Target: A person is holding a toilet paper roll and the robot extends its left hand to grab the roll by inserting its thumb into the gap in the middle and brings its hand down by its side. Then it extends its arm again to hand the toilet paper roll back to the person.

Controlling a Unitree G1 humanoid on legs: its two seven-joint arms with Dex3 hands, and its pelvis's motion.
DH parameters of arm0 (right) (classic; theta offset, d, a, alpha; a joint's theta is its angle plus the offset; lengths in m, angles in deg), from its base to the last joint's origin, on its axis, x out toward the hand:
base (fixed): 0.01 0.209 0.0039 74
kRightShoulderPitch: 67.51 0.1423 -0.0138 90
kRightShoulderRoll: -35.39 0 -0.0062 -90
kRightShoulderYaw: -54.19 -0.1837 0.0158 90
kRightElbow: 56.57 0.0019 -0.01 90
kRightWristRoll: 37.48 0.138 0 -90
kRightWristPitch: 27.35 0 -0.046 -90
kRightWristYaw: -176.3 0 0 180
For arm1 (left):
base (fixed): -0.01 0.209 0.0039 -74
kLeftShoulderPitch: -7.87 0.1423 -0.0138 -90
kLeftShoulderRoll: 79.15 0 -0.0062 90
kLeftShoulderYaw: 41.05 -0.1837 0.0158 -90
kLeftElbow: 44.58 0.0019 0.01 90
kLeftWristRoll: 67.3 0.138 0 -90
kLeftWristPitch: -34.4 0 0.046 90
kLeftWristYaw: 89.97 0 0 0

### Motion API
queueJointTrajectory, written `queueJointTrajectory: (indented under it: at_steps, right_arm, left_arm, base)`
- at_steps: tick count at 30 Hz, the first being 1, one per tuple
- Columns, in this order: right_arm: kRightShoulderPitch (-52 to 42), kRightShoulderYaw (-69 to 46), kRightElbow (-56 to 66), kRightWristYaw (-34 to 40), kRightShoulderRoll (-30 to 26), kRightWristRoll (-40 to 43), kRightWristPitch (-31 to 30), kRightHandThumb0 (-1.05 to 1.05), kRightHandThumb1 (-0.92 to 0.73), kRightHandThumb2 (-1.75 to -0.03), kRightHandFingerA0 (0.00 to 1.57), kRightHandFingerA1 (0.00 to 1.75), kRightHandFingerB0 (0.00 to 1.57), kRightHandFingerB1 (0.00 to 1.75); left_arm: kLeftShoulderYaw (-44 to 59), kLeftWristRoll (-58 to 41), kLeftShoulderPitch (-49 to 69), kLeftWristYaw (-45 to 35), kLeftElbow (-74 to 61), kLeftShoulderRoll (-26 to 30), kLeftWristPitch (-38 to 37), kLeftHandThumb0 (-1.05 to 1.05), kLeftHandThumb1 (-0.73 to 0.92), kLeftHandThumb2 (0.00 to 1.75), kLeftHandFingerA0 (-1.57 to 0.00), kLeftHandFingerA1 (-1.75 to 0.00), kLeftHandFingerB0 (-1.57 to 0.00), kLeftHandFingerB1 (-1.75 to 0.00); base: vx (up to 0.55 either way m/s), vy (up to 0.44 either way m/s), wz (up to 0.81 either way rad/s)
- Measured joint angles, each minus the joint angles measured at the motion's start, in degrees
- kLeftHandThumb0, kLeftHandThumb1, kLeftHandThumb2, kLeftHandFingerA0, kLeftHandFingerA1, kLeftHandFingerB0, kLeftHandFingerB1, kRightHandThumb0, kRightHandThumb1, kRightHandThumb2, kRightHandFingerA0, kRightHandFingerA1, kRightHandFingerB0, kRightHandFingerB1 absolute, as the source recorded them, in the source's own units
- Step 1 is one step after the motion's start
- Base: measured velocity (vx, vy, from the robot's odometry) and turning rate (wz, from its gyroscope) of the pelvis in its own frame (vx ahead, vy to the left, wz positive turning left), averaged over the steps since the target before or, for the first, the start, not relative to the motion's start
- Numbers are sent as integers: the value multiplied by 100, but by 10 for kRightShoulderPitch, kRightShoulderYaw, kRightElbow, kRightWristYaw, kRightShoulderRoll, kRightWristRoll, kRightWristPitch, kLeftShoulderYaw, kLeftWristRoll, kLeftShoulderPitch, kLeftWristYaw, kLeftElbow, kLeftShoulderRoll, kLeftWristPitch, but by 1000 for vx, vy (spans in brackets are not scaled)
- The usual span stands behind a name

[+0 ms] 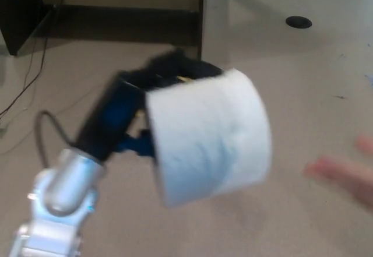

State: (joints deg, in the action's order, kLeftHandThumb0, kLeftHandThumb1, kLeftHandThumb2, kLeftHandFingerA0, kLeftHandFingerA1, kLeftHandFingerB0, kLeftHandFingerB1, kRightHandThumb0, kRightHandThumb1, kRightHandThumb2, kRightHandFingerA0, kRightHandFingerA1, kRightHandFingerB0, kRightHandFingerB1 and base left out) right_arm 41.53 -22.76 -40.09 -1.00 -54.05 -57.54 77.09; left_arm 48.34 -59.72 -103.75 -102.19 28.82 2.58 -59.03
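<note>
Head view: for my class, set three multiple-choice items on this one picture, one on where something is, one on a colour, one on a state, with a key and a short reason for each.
1. Where is the person's hand?
A. At the right edge of the picture, apart from the roll
B. Wrapped around the roll
C. At the top left corner

2. What colour is the toilet paper roll?
A. Yellow
B. White
C. Blue

3. What is the robot's left hand doing?
A. Hanging open and empty
B. Pressing flat on the floor
C. Holding the roll

Key:
1 A, the blurred person's hand shows at the right edge, with bare floor between it and the roll.
2 B, the toilet paper roll is white.
3 C, the left hand is closed on the roll, black fingers over its top.
</note>
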Motion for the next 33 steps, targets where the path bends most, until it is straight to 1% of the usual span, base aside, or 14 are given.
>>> queueJointTrajectory:
  at_steps: [6, 11, 13, 17, 18, 20, 21, 23, 25, 28, 29, 31, 32, 33]
  right_arm:
    - [5, 0, 0, -2, -3, 0, 0, -35, -66, -59, 72, 65, 59, 46]
    - [9, 0, 0, -2, -3, 0, 0, -35, -67, -60, 72, 64, 59, 46]
    - [8, 0, 0, -2, -3, 0, 0, -35, -66, -60, 72, 64, 59, 46]
    - [8, 0, 0, -2, -3, 0, 0, -34, -66, -59, 76, 70, 60, 47]
    - [8, 0, 0, -2, -3, 0, 1, -34, -66, -60, 75, 66, 59, 46]
    - [7, 0, 0, -2, -3, 0, 1, -34, -66, -60, 74, 64, 59, 46]
    - [6, 0, 0, -2, -3, 0, 1, -34, -67, -60, 72, 62, 59, 46]
    - [3, 0, 0, -2, -3, 0, 1, -35, -66, -60, 74, 63, 60, 45]
    - [-4, 0, 0, -1, -3, 0, 2, -34, -66, -60, 73, 64, 58, 45]
    - [-20, 0, 0, 0, -3, 0, 4, -33, -67, -60, 72, 61, 57, 45]
    - [-29, 0, 0, 1, -3, 0, 5, -34, -67, -60, 72, 58, 55, 44]
    - [-38, 0, -1, 1, -3, 0, 5, -33, -68, -60, 73, 61, 54, 44]
    - [-42, -1, -1, 1, -3, 0, 5, -33, -67, -60, 73, 66, 54, 44]
    - [-47, -1, 0, 1, -3, 1, 6, -33, -67, -60, 73, 64, 53, 44]
  left_arm:
    - [96, -49, 30, -20, 4, 56, 8, 2, 79, 80, -103, -124, -76, -109]
    - [168, -65, 113, -25, 87, 96, -22, 1, 78, 79, -103, -123, -76, -112]
    - [185, -66, 148, -25, 121, 100, -37, 0, 78, 81, -106, -124, -76, -113]
    - [211, -66, 211, -25, 194, 102, -68, -10, 74, 84, -94, -135, -75, -116]
    - [215, -65, 228, -24, 216, 102, -77, -1, 73, 84, -96, -137, -76, -115]
    - [217, -62, 255, -22, 256, 103, -92, -1, 73, 82, -97, -136, -77, -114]
    - [217, -61, 269, -20, 279, 103, -101, -6, 78, 71, -95, -135, -75, -113]
    - [215, -55, 292, -14, 322, 105, -116, -14, 79, 70, -86, -135, -73, -118]
    - [209, -47, 315, -7, 363, 112, -132, -8, 80, 64, -91, -121, -76, -106]
    - [188, -26, 354, 11, 428, 130, -154, -12, 78, 64, -92, -124, -78, -100]
    - [174, -12, 371, 24, 455, 138, -162, -14, 78, 63, -93, -122, -78, -92]
    - [156, 5, 388, 42, 486, 150, -170, -17, 80, 65, -91, -121, -77, -93]
    - [145, 14, 395, 53, 504, 155, -175, -19, 79, 65, -79, -130, -72, -103]
    - [132, 24, 401, 64, 524, 162, -182, -20, 79, 64, -71, -139, -65, -119]
  base:
    - [0, 0, 0]
    - [0, 0, 0]
    - [0, 0, 0]
    - [0, 0, 0]
    - [0, 0, 0]
    - [0, 0, 0]
    - [0, 0, 0]
    - [0, 0, 0]
    - [0, 0, 0]
    - [0, 0, 0]
    - [0, 0, 0]
    - [0, 0, 0]
    - [0, 0, 0]
    - [0, 0, 0]
